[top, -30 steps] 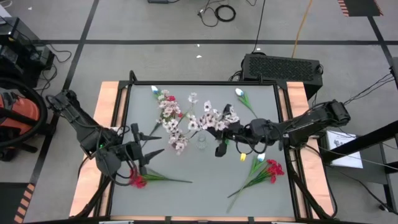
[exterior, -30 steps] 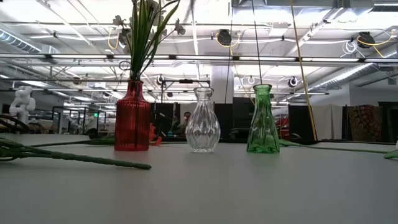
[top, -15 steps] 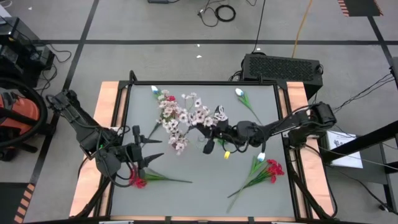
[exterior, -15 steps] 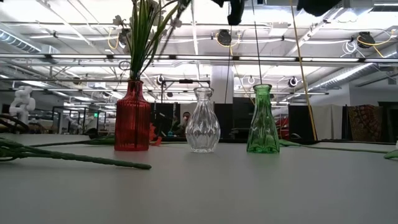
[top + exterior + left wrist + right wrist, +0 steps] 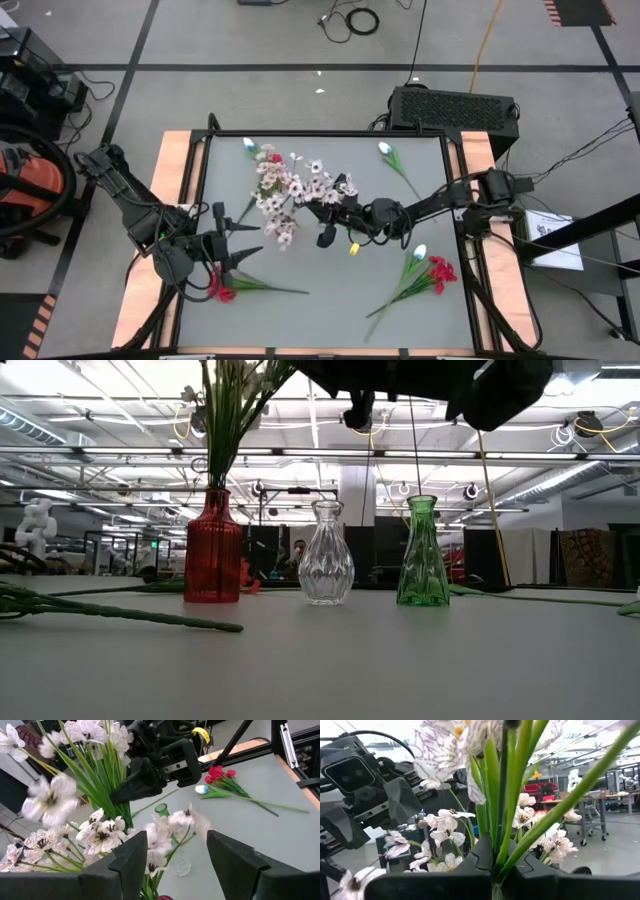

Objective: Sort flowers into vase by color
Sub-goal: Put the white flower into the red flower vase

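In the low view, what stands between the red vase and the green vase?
The clear glass vase stands between the red vase and the green vase, apart from both; it looks empty.

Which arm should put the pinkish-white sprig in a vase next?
Right. Its claw is shut on the pinkish-white blossom sprig above the row of glass vases. The left claw waits open near the table's left side, beside a red flower.
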Controlling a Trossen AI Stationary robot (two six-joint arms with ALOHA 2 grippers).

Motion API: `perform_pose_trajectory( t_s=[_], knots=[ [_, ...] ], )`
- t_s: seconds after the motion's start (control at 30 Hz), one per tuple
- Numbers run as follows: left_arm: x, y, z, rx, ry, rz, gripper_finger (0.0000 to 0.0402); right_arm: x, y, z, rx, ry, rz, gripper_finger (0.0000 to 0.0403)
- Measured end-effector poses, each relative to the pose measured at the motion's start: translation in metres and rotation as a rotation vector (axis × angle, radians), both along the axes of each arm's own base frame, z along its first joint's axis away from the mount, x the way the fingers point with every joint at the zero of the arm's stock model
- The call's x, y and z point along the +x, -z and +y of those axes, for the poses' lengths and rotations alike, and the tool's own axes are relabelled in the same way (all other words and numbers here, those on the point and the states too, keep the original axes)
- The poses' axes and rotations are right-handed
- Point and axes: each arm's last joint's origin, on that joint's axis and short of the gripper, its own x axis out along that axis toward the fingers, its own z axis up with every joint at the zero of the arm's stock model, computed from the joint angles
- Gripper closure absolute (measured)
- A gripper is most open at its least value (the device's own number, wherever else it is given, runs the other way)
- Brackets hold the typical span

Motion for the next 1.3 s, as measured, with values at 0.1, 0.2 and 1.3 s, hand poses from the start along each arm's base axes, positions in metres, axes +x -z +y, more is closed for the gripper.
perform_pose_trajectory(
  t_s=[0.1,0.2,1.3],
  knots=[
    [0.0,0.001,0.0,0.008,0.0,0.01,0.0189,0.0,0.0,0.0,-0.003,-0.001,-0.003,0.0403],
    [-0.001,0.002,0.001,0.014,-0.001,0.016,0.0189,-0.003,-0.007,0.004,-0.014,-0.008,-0.005,0.0403],
    [-0.002,0.003,0.001,0.005,-0.005,0.028,0.0189,-0.003,-0.003,0.007,-0.07,0.051,0.053,0.0403]
  ],
)
